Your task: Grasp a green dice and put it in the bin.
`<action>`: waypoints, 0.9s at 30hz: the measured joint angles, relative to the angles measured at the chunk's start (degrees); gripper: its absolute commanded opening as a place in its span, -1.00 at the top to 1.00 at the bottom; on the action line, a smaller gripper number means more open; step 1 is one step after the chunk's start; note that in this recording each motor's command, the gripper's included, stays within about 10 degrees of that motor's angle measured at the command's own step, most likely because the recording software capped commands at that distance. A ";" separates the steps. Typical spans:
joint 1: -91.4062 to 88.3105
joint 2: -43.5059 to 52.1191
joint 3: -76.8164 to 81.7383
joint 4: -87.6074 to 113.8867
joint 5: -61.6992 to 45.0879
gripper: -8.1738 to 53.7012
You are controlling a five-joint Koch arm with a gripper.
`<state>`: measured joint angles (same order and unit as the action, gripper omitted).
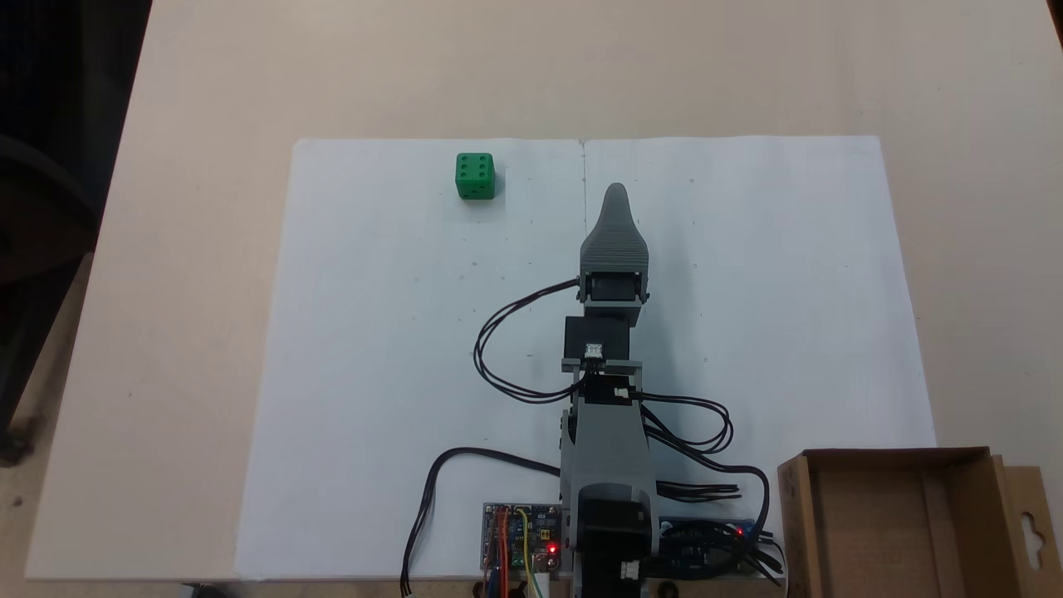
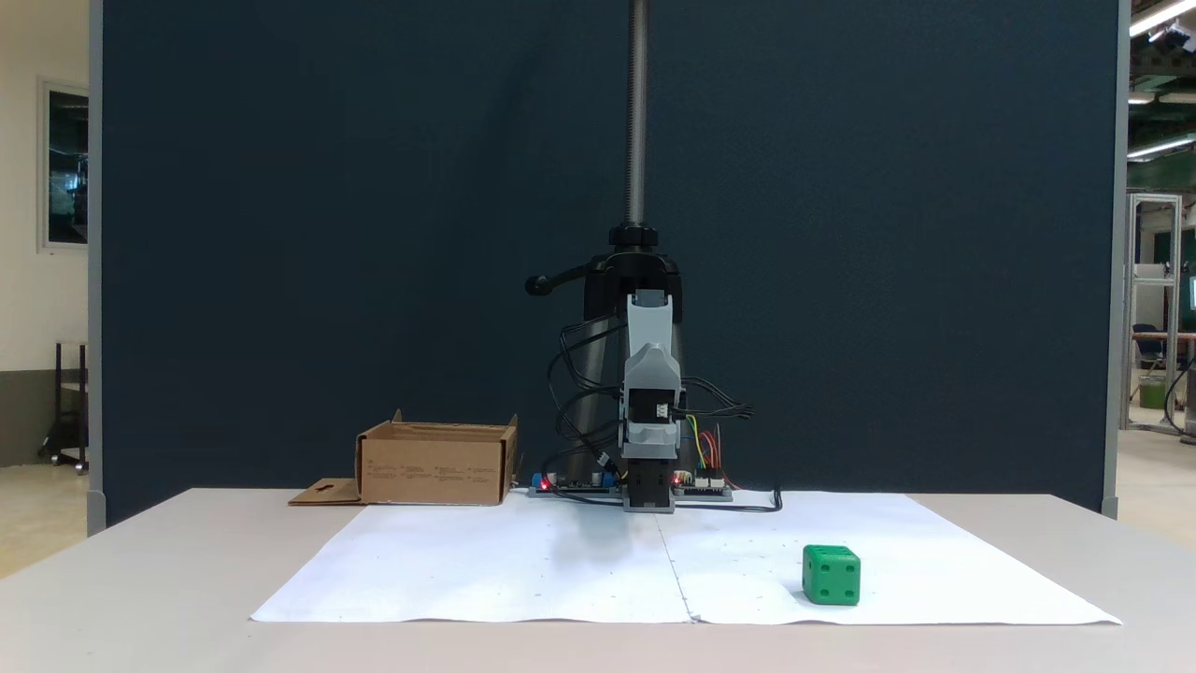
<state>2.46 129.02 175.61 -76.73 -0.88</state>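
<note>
The green dice sits on the white paper sheet at the far left in a fixed view, and at the near right in the other one. My gripper points away along the sheet's centre line, well to the right of the dice and not touching it. From above, one grey jaw covers the other, so the gap is hidden. The folded arm faces the camera. The bin, a brown cardboard box, stands beside the arm's base.
A white paper sheet covers the middle of the beige table. Black cables loop beside the arm, and circuit boards lie at its base. The bin's flap lies flat outside it. A dark partition stands behind the table.
</note>
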 measured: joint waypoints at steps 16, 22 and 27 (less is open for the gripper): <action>0.00 0.09 0.00 4.31 0.00 -0.70; 0.00 0.09 0.00 6.94 0.00 -0.68; 0.00 0.09 0.00 6.94 0.00 -0.68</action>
<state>2.46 129.11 175.61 -69.79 -0.88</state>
